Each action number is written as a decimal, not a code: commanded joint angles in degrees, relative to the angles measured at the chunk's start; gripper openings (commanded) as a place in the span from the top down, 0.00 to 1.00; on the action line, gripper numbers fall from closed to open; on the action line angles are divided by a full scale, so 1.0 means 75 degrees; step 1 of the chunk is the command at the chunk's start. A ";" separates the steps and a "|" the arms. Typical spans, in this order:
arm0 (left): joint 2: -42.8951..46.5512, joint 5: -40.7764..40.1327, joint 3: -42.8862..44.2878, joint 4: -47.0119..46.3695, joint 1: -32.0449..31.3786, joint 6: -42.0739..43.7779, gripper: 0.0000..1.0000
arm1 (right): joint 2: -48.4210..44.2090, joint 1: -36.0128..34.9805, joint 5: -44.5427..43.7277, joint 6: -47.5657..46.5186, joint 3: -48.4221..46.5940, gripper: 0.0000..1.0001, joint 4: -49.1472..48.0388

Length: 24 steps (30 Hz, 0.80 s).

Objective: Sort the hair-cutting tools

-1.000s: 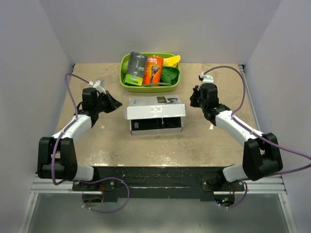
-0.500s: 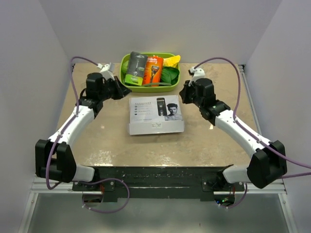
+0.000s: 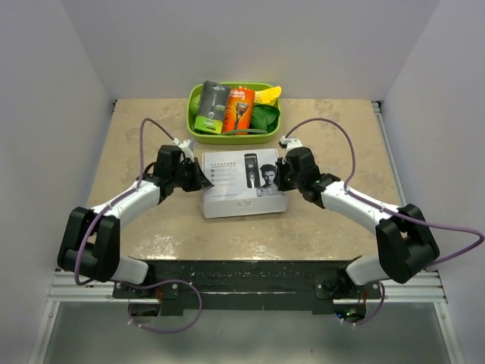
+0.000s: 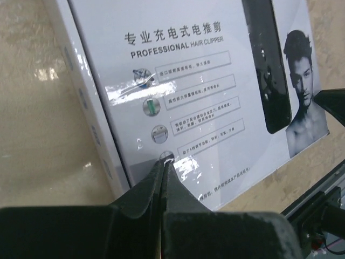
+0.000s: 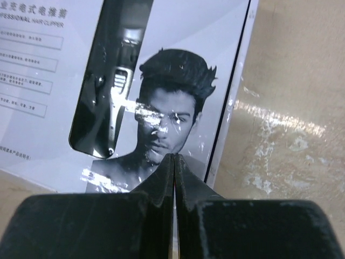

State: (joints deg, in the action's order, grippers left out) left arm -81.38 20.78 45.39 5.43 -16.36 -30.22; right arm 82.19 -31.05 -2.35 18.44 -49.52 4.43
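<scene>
Beige mottled worktop (image 3: 151, 227), closed in by plain white walls (image 3: 242, 45) on three sides. The white clipper box (image 3: 231, 196) is laid flat and closed mid-worktop. The black hair clipper (image 5: 116, 81) is seen inside through the box window, its silver part clearest in the right wrist view. The "PROFESSIONAL HAIR CLIPPER" print is read in full only from the left wrist. Left hand (image 3: 195, 177) is pinched fully closed, empty, at the box's left edge; right hand (image 3: 281, 175) likewise at the right edge. Green tray (image 3: 195, 135) with razor packs (image 3: 239, 112) is caught only from the top, behind the box.
</scene>
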 commanded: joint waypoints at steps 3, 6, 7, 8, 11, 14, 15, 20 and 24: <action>-0.0071 -0.0414 -0.0590 -0.0267 -0.0256 0.0115 1.00 | -0.0084 -0.0161 -0.0331 0.0284 0.0672 1.00 -0.0484; -0.0141 -0.0531 -0.0801 -0.0314 -0.0432 0.0103 1.00 | -0.0002 -0.0243 -0.0483 0.0366 0.0883 1.00 -0.0497; -0.0164 -0.0613 -0.0929 -0.0384 -0.0490 0.0103 1.00 | 0.0010 -0.0255 -0.0495 0.0378 0.0965 1.00 -0.0485; -0.0153 -0.0614 -0.1000 -0.0442 -0.0514 0.0080 1.00 | 0.0021 -0.0278 -0.0542 0.0401 0.0989 1.00 -0.0496; -0.0153 -0.0602 -0.1141 -0.0560 -0.0537 0.0033 1.00 | 0.0127 -0.0337 -0.0636 0.0460 0.1024 1.00 -0.0473; 0.0221 -0.0579 -0.1024 -0.0490 -0.0537 0.0021 1.00 | 0.0057 -0.0349 -0.0799 0.0507 0.0942 1.00 -0.0356; 0.0385 -0.0579 -0.0978 -0.0443 -0.0537 0.0021 1.00 | -0.0036 -0.0349 -0.0858 0.0530 0.0919 1.00 -0.0275; 0.1522 -0.1011 -0.0415 0.0517 -0.0537 0.0197 1.00 | -0.0997 -0.0349 -0.1465 0.0612 0.0685 1.00 0.0334; 0.2202 -0.1655 -0.0461 0.1033 -0.0526 0.0022 1.00 | -0.1467 -0.0349 -0.2228 0.1079 0.0684 1.00 0.1176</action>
State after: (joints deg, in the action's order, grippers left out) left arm -69.82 13.91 39.86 8.80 -20.08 -30.35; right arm 75.26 -33.50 -11.49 22.83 -43.38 6.92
